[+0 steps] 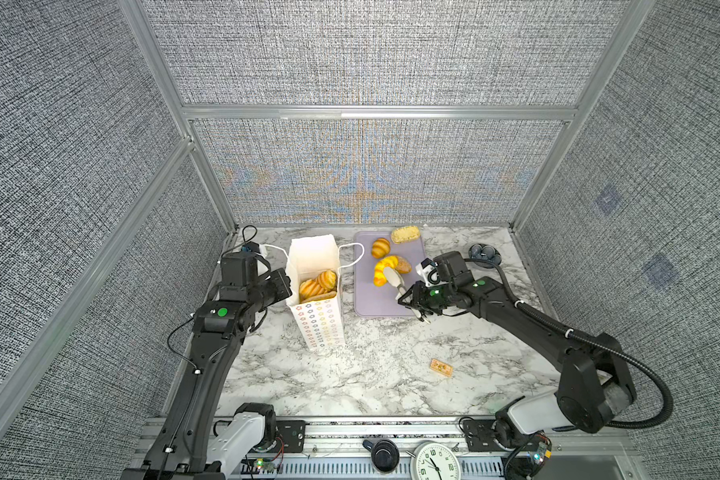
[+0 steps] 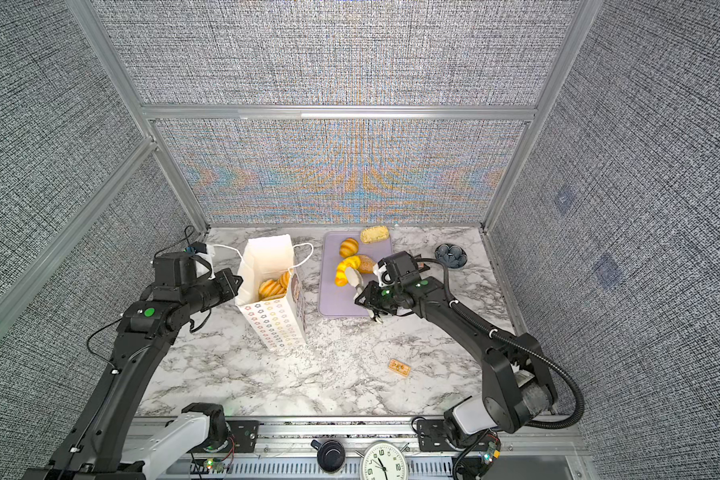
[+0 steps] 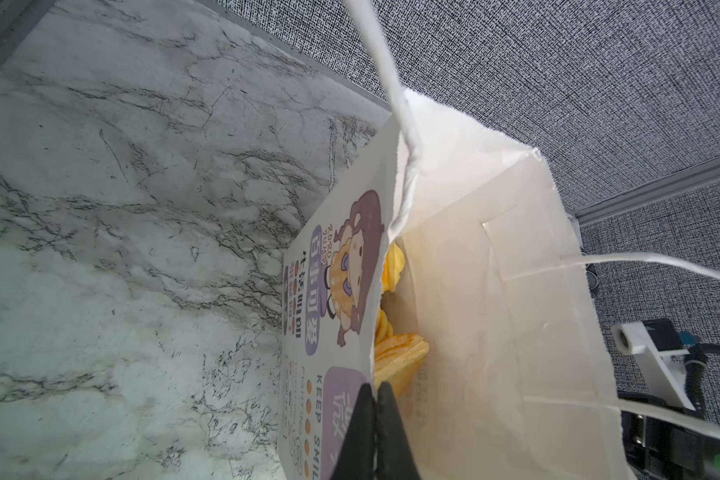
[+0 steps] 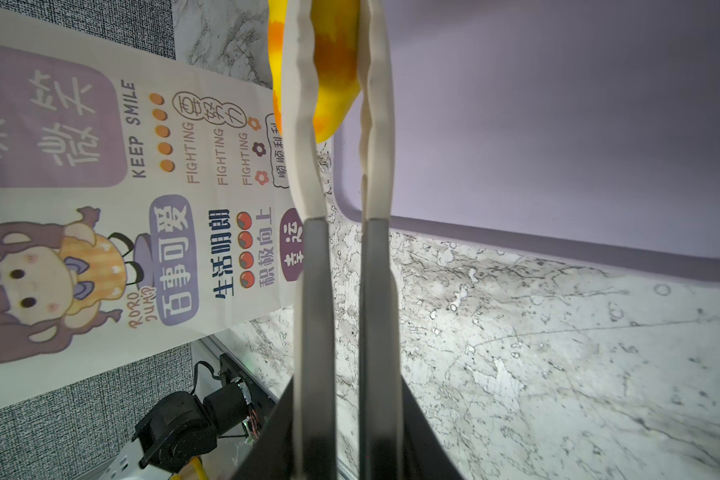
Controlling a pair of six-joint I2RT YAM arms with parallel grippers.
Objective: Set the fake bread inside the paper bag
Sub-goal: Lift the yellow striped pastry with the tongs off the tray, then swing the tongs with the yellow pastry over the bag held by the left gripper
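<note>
- At far left, the left gripper [image 3: 376,401] is pinched tight on the rim of the paper bag [image 1: 316,328], on the side facing that arm. This holds the mouth open. The bag stands upright on the marble table [image 1: 371,374], left of centre.
- Inside the bag lie ridged golden loaves [image 1: 319,284], so part of the fake bread is already packed.
- Right of the bag, the lavender tray [image 1: 375,305] carries the rest: a ridged round loaf [image 1: 380,247], a pale crumbly bun [image 1: 405,235] at the far corner, a brown bun [image 1: 405,265] and, against it, a curved yellow loaf [image 1: 380,270].
- The step in hand appears to be the pick-up of that curved loaf. White-tipped tongs [image 4: 314,291] are squeezed around it, as the right wrist view shows. Whether it has left the tray cannot be told.
- At right, the right gripper [image 1: 413,303] is clamped narrow on the tongs' grey handles, not on the bread itself.
- The next move likely calls for a lift clear of the brown bun and a carry leftward to the bag's mouth. Release should come only once the loaf is above the opening. The cord handle [image 1: 352,253] hangs on that side, so a snag seems possible.
</note>
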